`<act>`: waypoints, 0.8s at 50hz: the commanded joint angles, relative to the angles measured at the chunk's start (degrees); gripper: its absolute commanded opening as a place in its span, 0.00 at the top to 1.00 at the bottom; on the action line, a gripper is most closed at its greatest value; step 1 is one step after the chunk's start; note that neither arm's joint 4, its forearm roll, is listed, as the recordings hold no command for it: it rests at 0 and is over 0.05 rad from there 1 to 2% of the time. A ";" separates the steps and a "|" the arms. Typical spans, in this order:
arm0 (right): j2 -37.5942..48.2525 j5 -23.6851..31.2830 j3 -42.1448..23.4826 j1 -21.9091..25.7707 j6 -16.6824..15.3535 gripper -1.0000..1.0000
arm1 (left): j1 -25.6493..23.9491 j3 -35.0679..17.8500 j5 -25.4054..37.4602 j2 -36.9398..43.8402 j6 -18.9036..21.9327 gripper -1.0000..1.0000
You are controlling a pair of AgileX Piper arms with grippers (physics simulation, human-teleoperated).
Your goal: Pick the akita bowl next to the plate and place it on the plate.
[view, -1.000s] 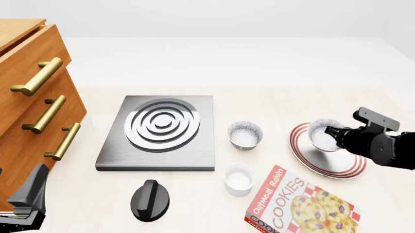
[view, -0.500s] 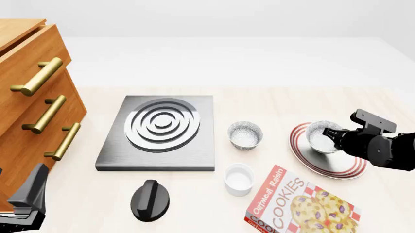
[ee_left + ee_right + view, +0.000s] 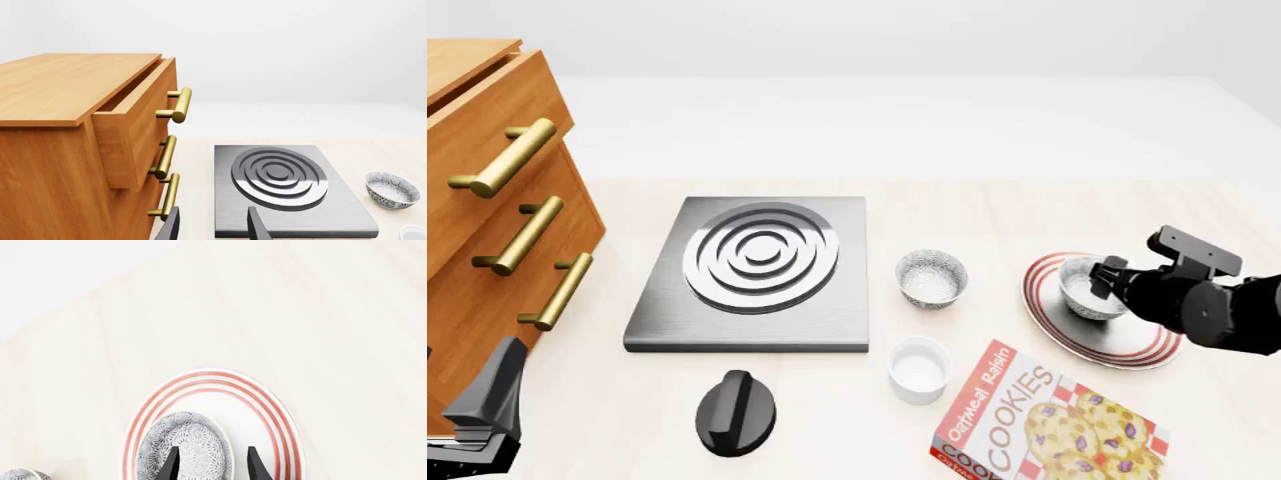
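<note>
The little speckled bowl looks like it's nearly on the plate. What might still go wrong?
1. The right hand grips the akita bowl by one edge, so it might tip when let go.
2. The bowl sits toward the far-left part of the plate, not its middle; a nudge as the fingers pull away could slide it onto the rim.

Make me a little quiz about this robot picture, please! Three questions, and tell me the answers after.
1. True or false: the bowl at the right gripper is over the plate.
2. How many speckled bowls are on the table? A) one B) two C) three
3. Fill in: the box at the near edge says ____.

Key:
1. True; the right wrist view also shows the bowl over the red-ringed plate.
2. B; the other bowl sits beside the burner.
3. Cookies.
</note>
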 commanded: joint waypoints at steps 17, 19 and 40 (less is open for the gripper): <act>-3.50 1.54 0.54 -0.48 0.51 0.00 | 0.00 0.00 0.00 0.00 0.00 0.00; -3.70 1.73 0.49 -0.54 0.52 0.00 | 0.00 0.00 0.00 0.00 0.00 0.00; -5.57 2.53 0.80 -0.78 0.68 0.00 | 0.00 0.00 0.00 0.00 0.00 0.00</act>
